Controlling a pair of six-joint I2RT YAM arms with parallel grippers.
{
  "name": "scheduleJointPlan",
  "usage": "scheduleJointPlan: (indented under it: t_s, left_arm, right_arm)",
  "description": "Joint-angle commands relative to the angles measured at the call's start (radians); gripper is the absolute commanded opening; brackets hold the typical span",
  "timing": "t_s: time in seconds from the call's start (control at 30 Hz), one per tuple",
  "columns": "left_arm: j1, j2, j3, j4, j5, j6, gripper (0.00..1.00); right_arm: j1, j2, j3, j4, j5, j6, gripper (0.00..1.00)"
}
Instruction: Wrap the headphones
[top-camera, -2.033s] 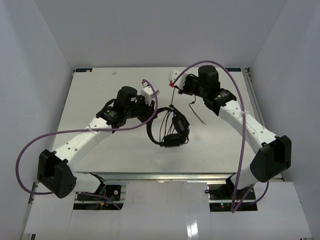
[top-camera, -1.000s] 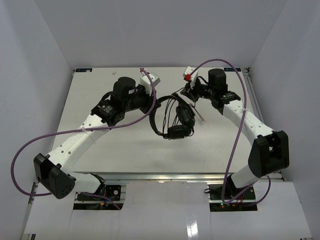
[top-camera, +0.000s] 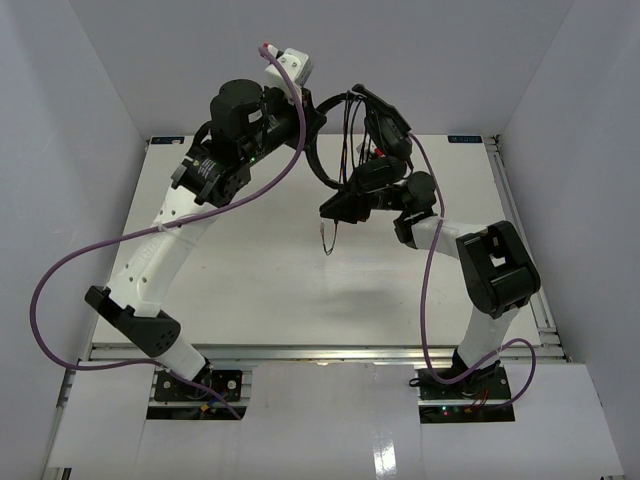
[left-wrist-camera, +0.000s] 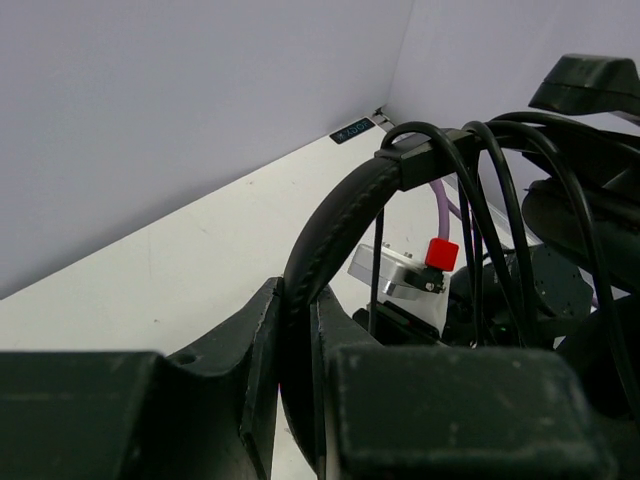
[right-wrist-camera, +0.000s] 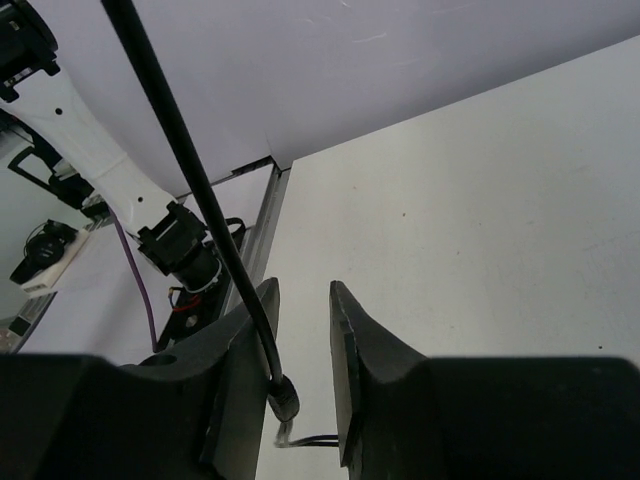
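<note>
Top external view first: the left gripper (top-camera: 308, 130) is high above the table (top-camera: 230, 270), and the headphones (top-camera: 385, 127) hang from it in the air near the back wall, with no part of them resting on the surface. In the left wrist view the padded headband (left-wrist-camera: 335, 225) sits deep between the two fingers. They are clenched on it with no gap to see, so I judge this hold as firm.

The right gripper (right-wrist-camera: 303, 292) is lower, below the headphones. In its own camera the thin cord (right-wrist-camera: 187, 170) runs down through the slot between the fingers and leans on the left one. The plug (right-wrist-camera: 283, 398) shows at the bottom of the slot. The slot looks wider than the cord, but I cannot tell if the pads pinch it lower down or only guide it. In the left wrist view, several loops of cord already cross the band near its top end.

The step in hand, as I judge it, is to lay one more turn around the band. To do it well I would leave the left arm motionless as the anchor and carry the right gripper around the band in a close circle. I would hold only light tension, so that the new turn lies beside the other loops. Little free cord seems left, so I would go slowly and not pull the plug out of the slot.
</note>
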Motion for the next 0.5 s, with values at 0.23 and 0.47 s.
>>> scheduleJointPlan:
  t_s: [0.23, 0.47]
  left_arm:
    - [-0.004, -0.032, 0.073, 0.126, -0.113, -0.015, 0.00]
    - [-0.004, -0.040, 0.060, 0.139, -0.147, -0.006, 0.00]
  right_arm:
    - [0.009, -0.001, -0.063, 0.121, -0.036, 0.064, 0.43]
    - [0.009, -0.004, -0.074, 0.123, -0.031, 0.067, 0.33]
